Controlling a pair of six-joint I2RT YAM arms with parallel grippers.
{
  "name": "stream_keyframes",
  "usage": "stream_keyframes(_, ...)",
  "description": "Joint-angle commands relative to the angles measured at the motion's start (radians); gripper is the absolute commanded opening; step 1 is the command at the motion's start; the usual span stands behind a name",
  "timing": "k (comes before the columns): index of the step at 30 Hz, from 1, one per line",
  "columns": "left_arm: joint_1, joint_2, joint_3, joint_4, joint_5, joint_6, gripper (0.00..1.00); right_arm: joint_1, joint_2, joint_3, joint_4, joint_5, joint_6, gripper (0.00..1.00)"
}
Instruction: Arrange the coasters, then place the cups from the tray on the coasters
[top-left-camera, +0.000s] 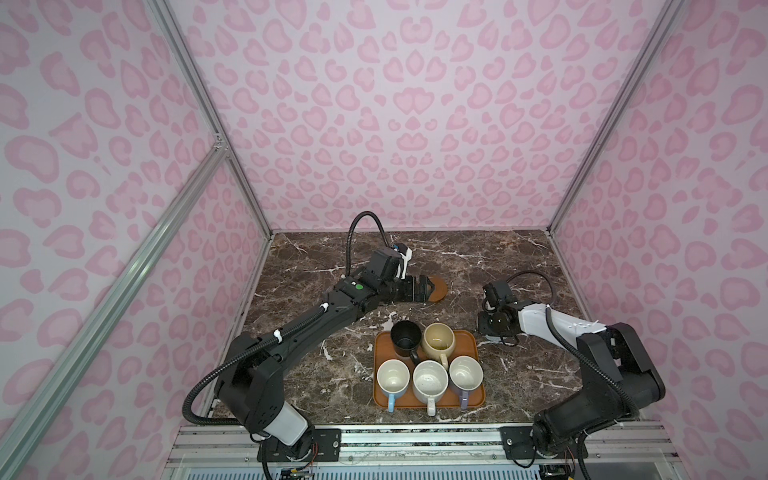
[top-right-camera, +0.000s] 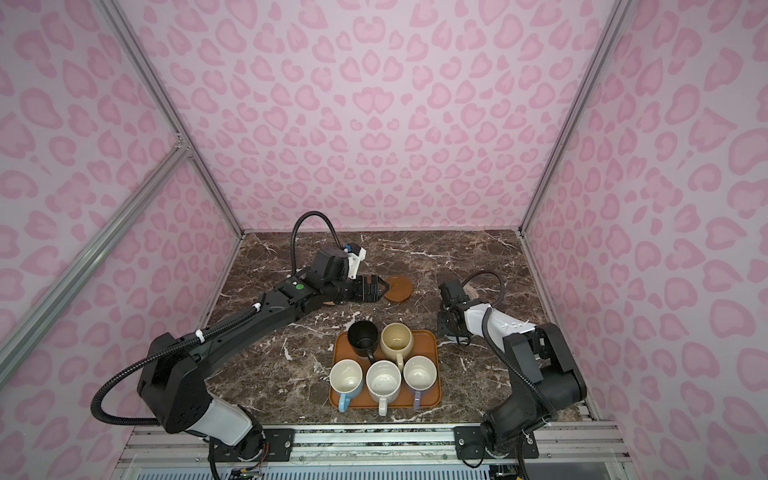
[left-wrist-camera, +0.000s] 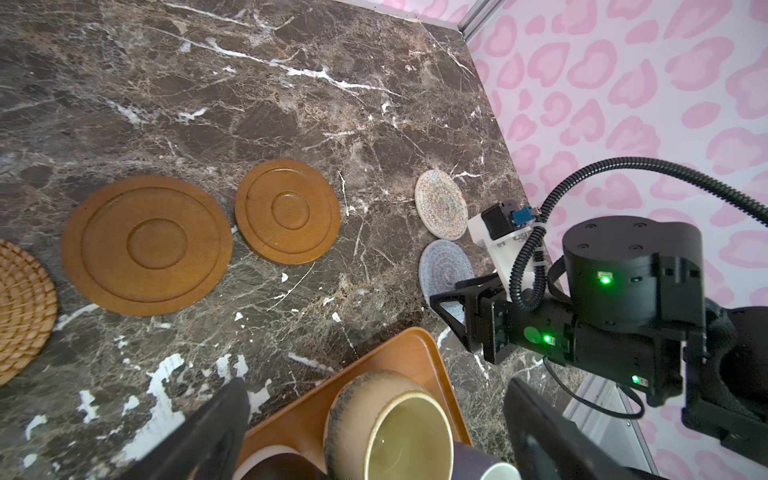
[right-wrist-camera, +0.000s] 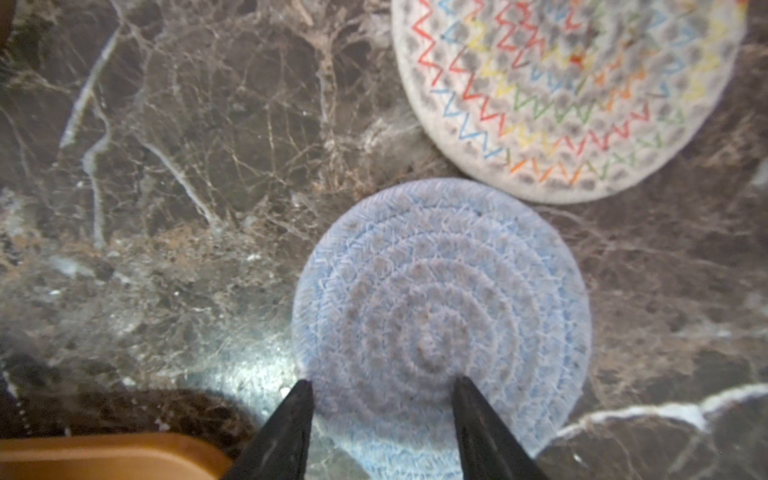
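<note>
Desk (top-left-camera: 478, 257): dark brown marble with white veins, carries everything

Tray (top-left-camera: 449, 405): orange-brown, low rim, front middle of the desk between the two arms, so I judge either arm can reach it. All five cups stand on it, upright and packed close in two rows:
- back row: black cup (top-left-camera: 405, 338), cream cup (top-left-camera: 438, 340)
- front row: blue cup (top-left-camera: 392, 378), speckled cup (top-left-camera: 430, 380), lavender cup (top-left-camera: 465, 374)
- front-row handles point at the desk's front edge
- no cup is off the tray yet, so this is the coaster stage

Coasters: all lie flat on the desk behind the tray, in a rough row, judged to be landing spots for the cups. In the left wrist view:
- rattan coaster (left-wrist-camera: 20, 311)
- wood coaster (left-wrist-camera: 147, 245), with the second wood coaster (left-wrist-camera: 287, 212) just beside it
- well apart from those, the beige coaster (left-wrist-camera: 440, 210) and grey coaster (left-wrist-camera: 444, 270), nearly touching

That last pair looks too crowded for two cups, which would explain the right tool there

Left tool (top-right-camera: 380, 289): jaws wide, empty, well above the desk

Right tool (right-wrist-camera: 380, 399): points straight down, tips over the near part of the grey coaster, jaws partly apart. The coaster lies flat and no pinch shows

Grey coaster look: pale blue-grey coiled cord in concentric rings, soft and thin, and I judge it may bunch when pinched. Beige coaster look: off-white with coloured zigzag stitching
</note>
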Motion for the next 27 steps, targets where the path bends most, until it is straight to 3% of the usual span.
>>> stream_keyframes(1,0.001,0.009,0.018,-0.009,-0.007,0.016,0.97,0.018,0.031,0.009,-0.007,-0.067,0.009,0.54)
stream_keyframes(16,0.001,0.029,0.031,-0.013,-0.026,0.020,0.97,0.063,0.236,0.219,-0.019,-0.098,0.012,0.52)
stream_keyframes(27,0.005,0.045,0.038,-0.012,-0.038,0.023,0.97,0.042,0.378,0.389,-0.083,-0.054,0.016,0.52)
